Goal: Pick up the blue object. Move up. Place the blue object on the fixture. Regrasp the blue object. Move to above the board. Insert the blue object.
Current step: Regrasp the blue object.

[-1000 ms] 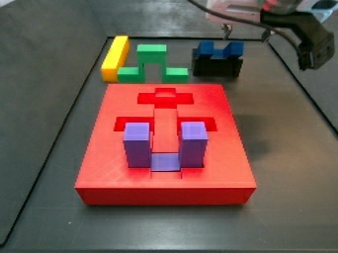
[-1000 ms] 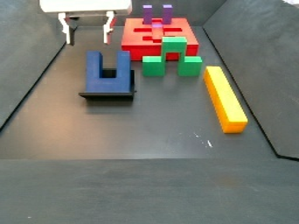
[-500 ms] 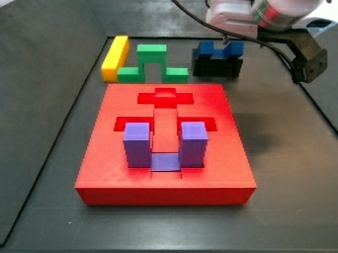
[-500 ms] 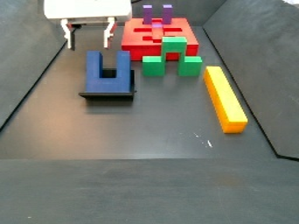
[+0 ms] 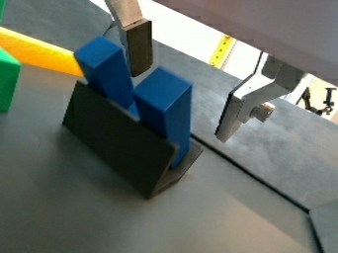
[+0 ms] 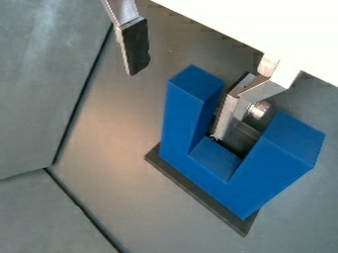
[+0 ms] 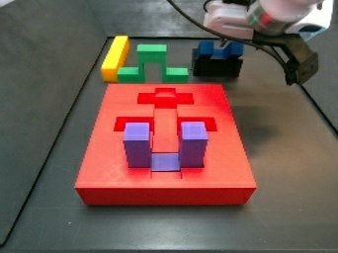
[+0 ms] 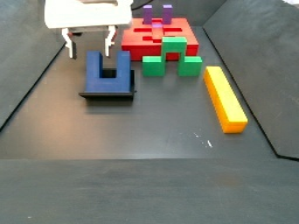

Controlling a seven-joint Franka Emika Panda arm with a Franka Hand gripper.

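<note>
The blue object (image 8: 107,70) sits prongs-up on the black fixture (image 8: 107,93) at the left of the floor, also seen as the blue object (image 7: 218,49) on the fixture (image 7: 218,68). My gripper (image 8: 93,48) hangs open just over it. Both wrist views show the open gripper (image 6: 180,104) straddling one prong of the blue object (image 6: 199,109): one finger (image 6: 244,111) is over the slot between the prongs, the other finger (image 6: 132,44) stands outside the prong. In a wrist view the gripper (image 5: 181,104) is likewise around a prong of the blue object (image 5: 161,94) above the fixture (image 5: 119,138). The red board (image 7: 106,168) lies in the middle.
A purple U-block (image 7: 165,144) stands in the board's cut-out. A green block (image 7: 161,59) and a yellow bar (image 7: 117,56) lie beyond the board next to the fixture. The floor's raised black edges (image 7: 310,99) run along both sides.
The gripper has come down and moved over the blue object, still open. The blue object and fixture have not moved.
</note>
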